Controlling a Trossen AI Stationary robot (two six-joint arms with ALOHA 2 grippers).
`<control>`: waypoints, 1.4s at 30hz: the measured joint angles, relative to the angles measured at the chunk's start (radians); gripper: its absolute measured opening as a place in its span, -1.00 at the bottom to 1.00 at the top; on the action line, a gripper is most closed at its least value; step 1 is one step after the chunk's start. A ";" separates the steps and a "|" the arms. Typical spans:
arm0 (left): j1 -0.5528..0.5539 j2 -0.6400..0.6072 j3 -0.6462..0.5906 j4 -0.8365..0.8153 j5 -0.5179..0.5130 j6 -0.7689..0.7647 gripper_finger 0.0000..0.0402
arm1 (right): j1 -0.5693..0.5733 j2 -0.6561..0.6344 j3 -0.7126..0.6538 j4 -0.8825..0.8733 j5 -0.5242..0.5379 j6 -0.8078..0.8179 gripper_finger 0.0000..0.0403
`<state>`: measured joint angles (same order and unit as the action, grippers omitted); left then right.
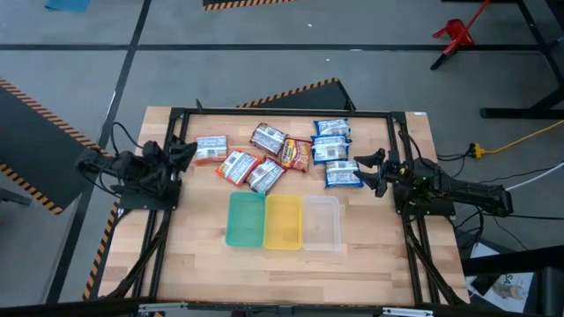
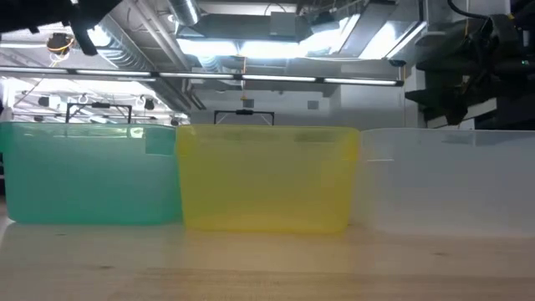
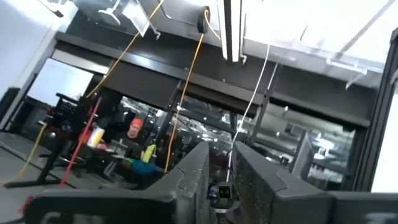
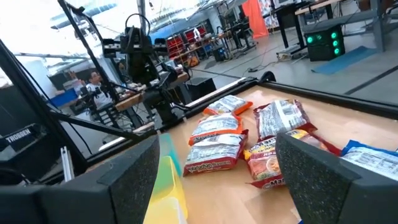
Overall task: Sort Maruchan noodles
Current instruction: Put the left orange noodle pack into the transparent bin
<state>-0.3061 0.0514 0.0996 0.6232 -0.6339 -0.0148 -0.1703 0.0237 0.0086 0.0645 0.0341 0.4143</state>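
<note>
Right end effector (image 1: pixel 372 172) sits at the desk's right edge with its fingers (image 4: pixel 323 171) spread wide and nothing between them, pointing toward the blue-and-white Maruchan packets (image 1: pixel 335 151) just beside it. Over on the left edge, the left end effector (image 1: pixel 187 151) hovers near the orange-and-white packet (image 1: pixel 211 149); its fingers (image 3: pixel 196 174) stand close together with a narrow gap, holding nothing. Between the two arms, the noodles lie loose across the far half of the wooden desk (image 1: pixel 370 255): the dark red packets (image 1: pixel 296 154) sit in the middle, some overlapping, with the blue ones stacked in a column on the right. Nearer the front, three trays line up touching side by side: green tray (image 1: pixel 246 220), yellow tray (image 1: pixel 283 222), clear tray (image 1: pixel 322 223), none of them holding a packet.
</note>
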 joint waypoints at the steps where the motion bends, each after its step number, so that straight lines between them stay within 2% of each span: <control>1: 0.000 0.012 0.020 -0.019 0.004 0.011 -0.60 | 0.000 0.000 0.000 0.005 0.000 0.014 0.52; 7: 0.000 0.128 0.152 -0.147 0.011 0.051 -0.40 | 0.000 0.000 0.000 0.105 0.008 0.147 0.52; 11: 0.000 0.226 0.242 -0.269 -0.116 0.042 -0.26 | 0.000 0.000 0.000 0.145 0.066 0.155 0.52; 15: 0.001 0.296 0.384 -0.551 -0.316 -0.060 -0.20 | 0.000 0.000 0.000 0.156 0.167 0.155 0.52; 19: 0.021 0.351 0.546 -0.865 -0.350 -0.205 -0.20 | 0.000 0.000 0.000 0.138 0.201 0.149 0.52; 22: 0.054 0.410 0.652 -1.070 -0.326 -0.312 -0.20 | 0.000 0.000 0.000 0.114 0.201 0.131 0.52; 26: 0.115 0.509 0.749 -1.281 -0.231 -0.426 -0.18 | 0.000 0.000 0.000 0.072 0.192 0.131 0.52; 29: 0.176 0.594 0.786 -1.441 -0.163 -0.494 -0.16 | 0.000 0.000 0.000 0.041 0.208 0.131 0.52; 34: 0.328 0.728 0.789 -1.675 0.028 -0.627 -0.16 | 0.000 0.000 0.000 0.026 0.209 0.136 0.52; 37: 0.428 0.789 0.777 -1.754 0.134 -0.664 -0.16 | 0.000 0.000 0.000 0.022 0.209 0.131 0.52; 42: 0.565 0.841 0.728 -1.737 0.211 -0.616 -0.16 | 0.000 0.000 0.000 0.020 0.219 0.128 0.52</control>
<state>0.2593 0.8926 0.8280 -1.1133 -0.4227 -0.6311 -0.1703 0.0237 0.0086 0.0849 0.2531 0.5418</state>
